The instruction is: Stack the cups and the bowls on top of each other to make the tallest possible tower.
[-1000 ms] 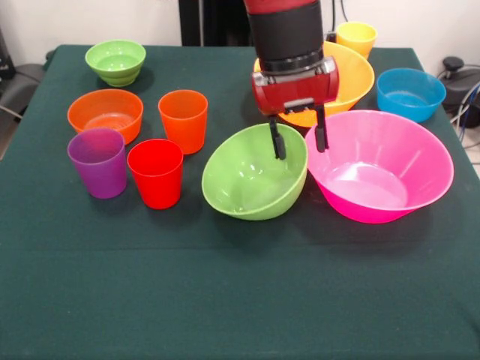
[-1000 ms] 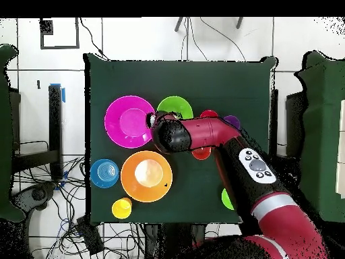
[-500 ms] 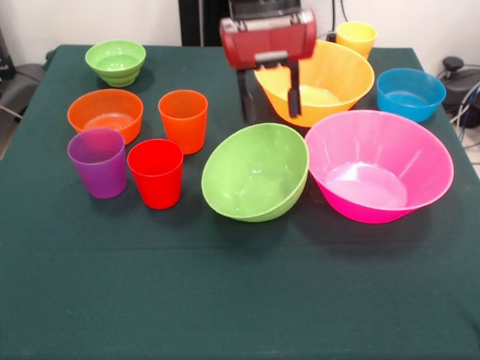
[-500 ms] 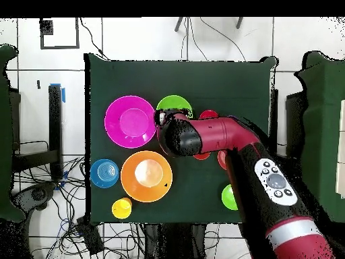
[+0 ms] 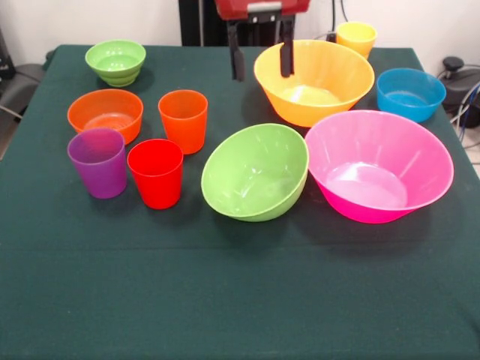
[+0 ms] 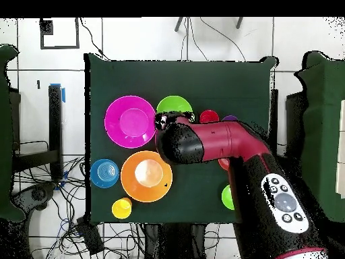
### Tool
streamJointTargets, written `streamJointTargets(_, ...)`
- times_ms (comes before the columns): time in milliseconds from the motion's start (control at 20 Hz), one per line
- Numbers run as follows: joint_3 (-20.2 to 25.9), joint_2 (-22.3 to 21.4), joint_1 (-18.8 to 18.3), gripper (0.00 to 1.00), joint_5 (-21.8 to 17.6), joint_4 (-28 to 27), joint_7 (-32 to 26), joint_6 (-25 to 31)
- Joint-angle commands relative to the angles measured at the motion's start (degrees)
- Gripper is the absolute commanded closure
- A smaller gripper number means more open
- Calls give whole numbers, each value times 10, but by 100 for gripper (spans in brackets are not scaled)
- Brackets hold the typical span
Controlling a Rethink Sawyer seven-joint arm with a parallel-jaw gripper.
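No tower: every piece sits separate on the green desk (image 5: 240, 300). Medium light green bowl (image 5: 255, 181) near desk centre, tilted on its side, opening toward the camera, rim just beside the large pink bowl (image 5: 379, 165), which stands upright to its right in the front view. Large yellow-orange bowl (image 5: 313, 81) behind them, small blue bowl (image 5: 410, 94) to its right, yellow cup (image 5: 356, 37) at the far edge. On the left of the front view: red cup (image 5: 155, 172) and purple cup (image 5: 98, 161) side by side, orange cup (image 5: 183, 120) behind red, small orange bowl (image 5: 105, 114) beside that, small green bowl (image 5: 115, 61) far back. Gripper (image 5: 259, 64) raised at the top edge, fingers (image 5: 237, 56) spread apart and released, holding nothing, hanging high above the medium light green bowl. Overhead, the arm (image 6: 222, 145) covers part of the cups.
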Motion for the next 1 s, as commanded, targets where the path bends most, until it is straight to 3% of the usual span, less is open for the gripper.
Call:
streamJointTargets(50,-12,-31,38,0,2,58,29,49)
streamJointTargets(450,-60,-37,95,0,-3,57,83,21)
streamJointTargets(1000,-129,31,163,0,-7,32,120,-83)
